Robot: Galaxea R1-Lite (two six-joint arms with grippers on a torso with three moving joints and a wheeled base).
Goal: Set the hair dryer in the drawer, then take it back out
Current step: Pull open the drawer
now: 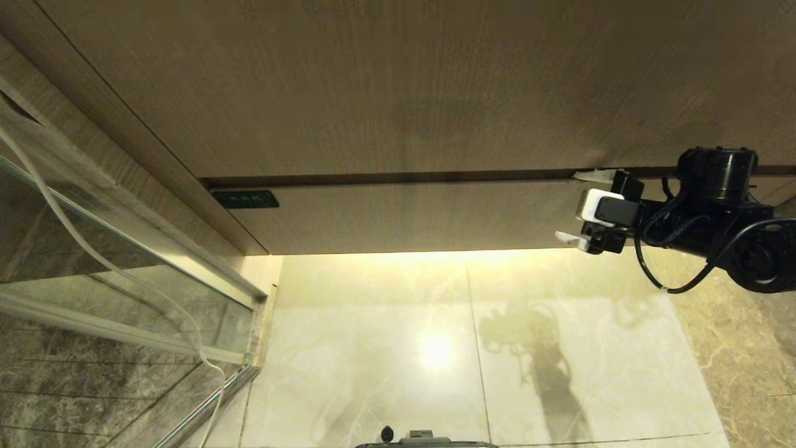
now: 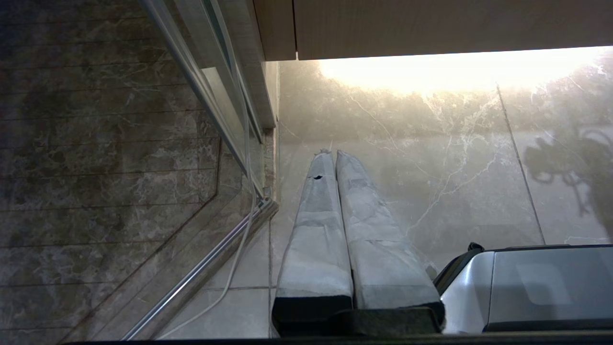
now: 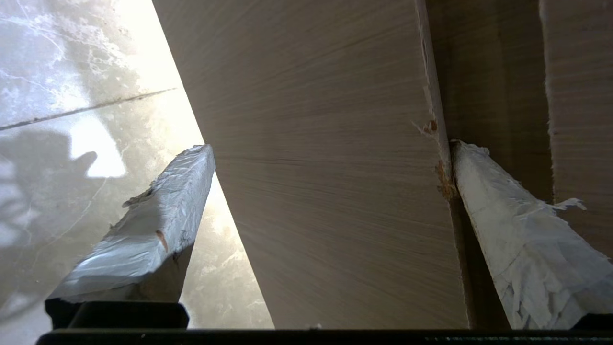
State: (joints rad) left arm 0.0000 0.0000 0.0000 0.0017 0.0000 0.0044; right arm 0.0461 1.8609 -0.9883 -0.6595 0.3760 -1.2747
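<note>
my right claw [image 1: 571, 206] stands spread wide across the closed drawer [image 1: 410, 214] front at its right end, one fingertip at the top seam, one under the lower edge.

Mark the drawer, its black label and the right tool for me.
drawer [image 1: 423, 214], head view, middle of its front panel.
black label [image 1: 245, 199], head view, centre of label.
right tool [image 1: 583, 208], head view, midway between its fingertips.

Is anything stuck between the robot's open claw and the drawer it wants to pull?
Nothing visible is in the way. The right gripper is open and straddles the front of the shut drawer: one finger is at the gap along its top edge, the other below it. The hair dryer is not in view.
</note>
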